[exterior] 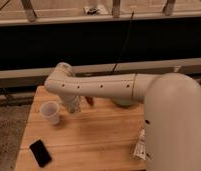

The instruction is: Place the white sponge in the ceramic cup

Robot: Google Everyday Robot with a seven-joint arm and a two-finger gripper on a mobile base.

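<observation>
The ceramic cup is a small white tapered cup that stands upright on the left part of the wooden table. My gripper hangs down from the wrist at the end of my white arm, just right of the cup and well above the tabletop. The white sponge does not show as a separate thing; it may be hidden at the gripper. A small reddish object lies just right of the gripper.
A flat black rectangular slab lies near the table's front left corner. A white crumpled packet sits at the right edge beside my body. A rounded greyish object shows under the arm. A dark wall and rails stand behind.
</observation>
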